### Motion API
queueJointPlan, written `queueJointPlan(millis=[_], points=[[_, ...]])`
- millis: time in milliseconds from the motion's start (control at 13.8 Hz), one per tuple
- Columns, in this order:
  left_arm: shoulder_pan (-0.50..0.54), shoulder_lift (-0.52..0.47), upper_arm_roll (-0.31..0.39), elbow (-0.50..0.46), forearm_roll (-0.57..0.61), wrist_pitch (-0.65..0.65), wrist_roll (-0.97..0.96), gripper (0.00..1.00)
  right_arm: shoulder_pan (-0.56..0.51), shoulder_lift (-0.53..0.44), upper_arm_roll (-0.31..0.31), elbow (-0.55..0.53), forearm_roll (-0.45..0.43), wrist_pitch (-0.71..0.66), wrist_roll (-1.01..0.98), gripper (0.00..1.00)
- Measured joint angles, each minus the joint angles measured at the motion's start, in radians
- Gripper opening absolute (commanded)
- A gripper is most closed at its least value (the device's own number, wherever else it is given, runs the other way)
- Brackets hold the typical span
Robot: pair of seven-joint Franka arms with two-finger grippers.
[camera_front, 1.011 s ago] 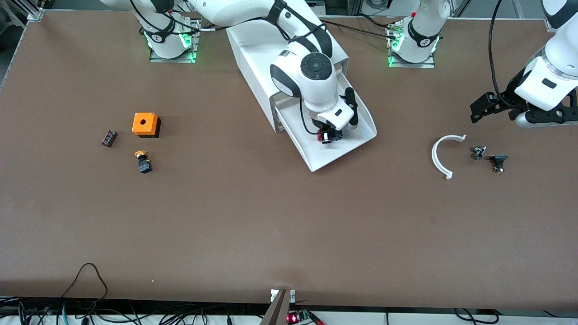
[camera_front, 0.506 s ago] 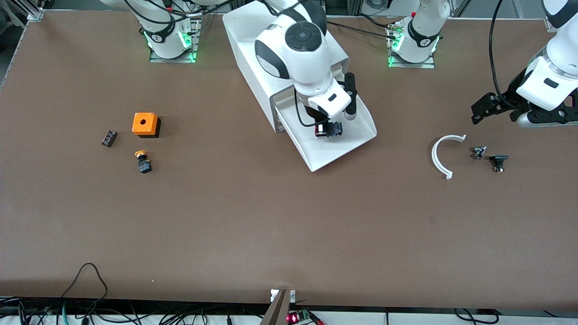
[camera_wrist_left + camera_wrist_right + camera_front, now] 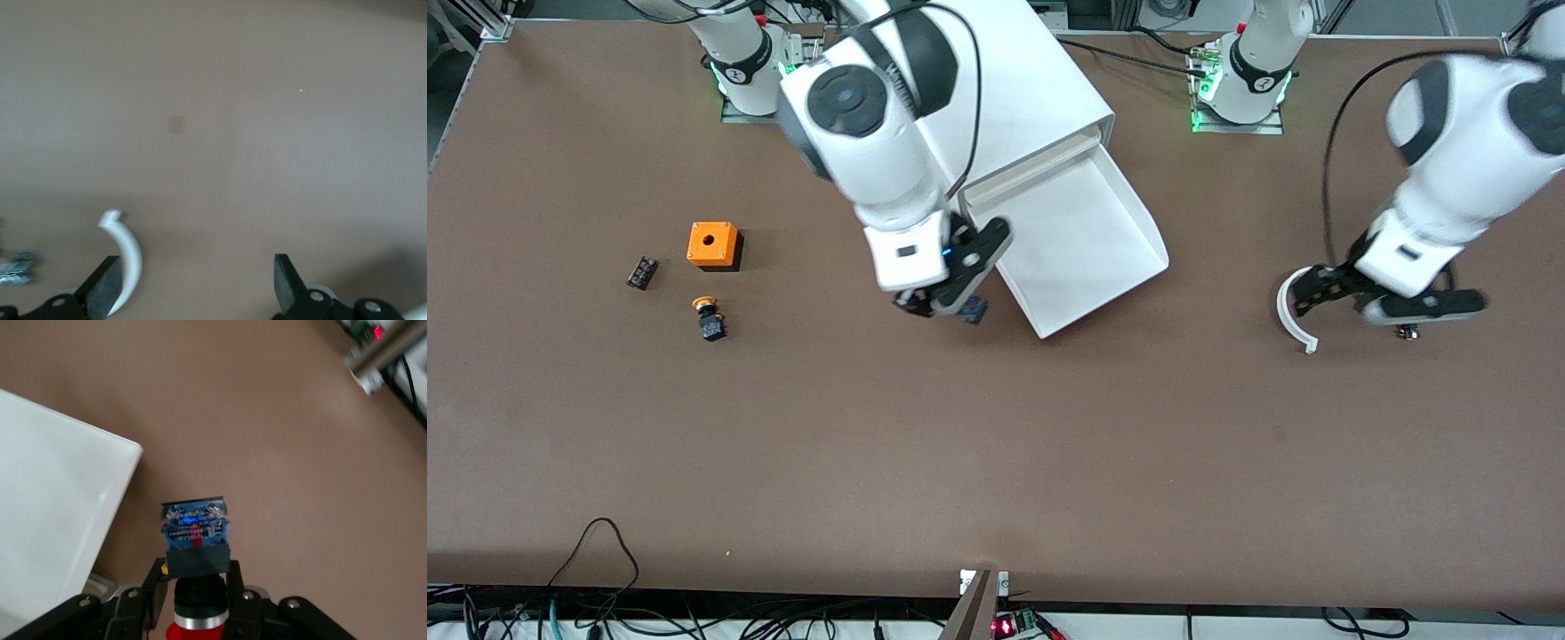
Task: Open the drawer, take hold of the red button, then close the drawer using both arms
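- The right gripper (image 3: 943,298) is up over bare table, just beside the corner of the open drawer (image 3: 1085,258) on the side toward the right arm's end of the table.
- Its 2 fingers are clamped on the button (image 3: 195,550): the right wrist view shows the dark body squeezed between them, the red cap (image 3: 193,632) tucked back toward the palm and the blue base sticking out past the fingertips.
- In the front view only the blue end of the button (image 3: 971,309) peeks from under the gripper.
- The drawer stands pulled out of the white cabinet (image 3: 996,98), its white floor bare.
- The left gripper (image 3: 1392,302) hangs high over the white curved strip (image 3: 1288,311), near the left arm's end of the table; its 2 fingers (image 3: 103,290) are spread wide with nothing between them.
- The strip (image 3: 127,257) shows beside one finger in the left wrist view.
- The orange box (image 3: 713,244), the yellow-capped button (image 3: 709,320) and a small dark block (image 3: 641,272) lie together toward the right arm's end.
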Motion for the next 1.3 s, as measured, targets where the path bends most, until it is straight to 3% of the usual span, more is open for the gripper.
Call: queueJointPlan(millis=[289, 506, 650, 867, 1300], points=[[-0.158, 0.143, -0.005, -0.059, 0.000, 0.196, -0.316, 1.00, -0.091, -0.047, -0.002, -0.163, -0.002, 0.001, 0.198, 0.30], [-0.216, 0.205, -0.005, -0.059, 0.000, 0.225, -0.441, 1.00, -0.167, -0.060, -0.002, -0.257, -0.027, 0.002, 0.223, 0.31], [-0.237, 0.217, -0.005, -0.062, 0.000, 0.225, -0.498, 1.00, -0.207, -0.063, -0.002, -0.322, -0.099, 0.029, 0.224, 0.31], [-0.283, 0.217, -0.019, -0.098, 0.000, 0.220, -0.526, 1.00, -0.251, -0.064, -0.002, -0.406, -0.126, 0.093, 0.236, 0.31], [-0.300, 0.153, -0.221, -0.144, 0.000, 0.076, -0.534, 1.00, -0.322, -0.068, -0.002, -0.646, -0.128, 0.418, 0.244, 0.33]])
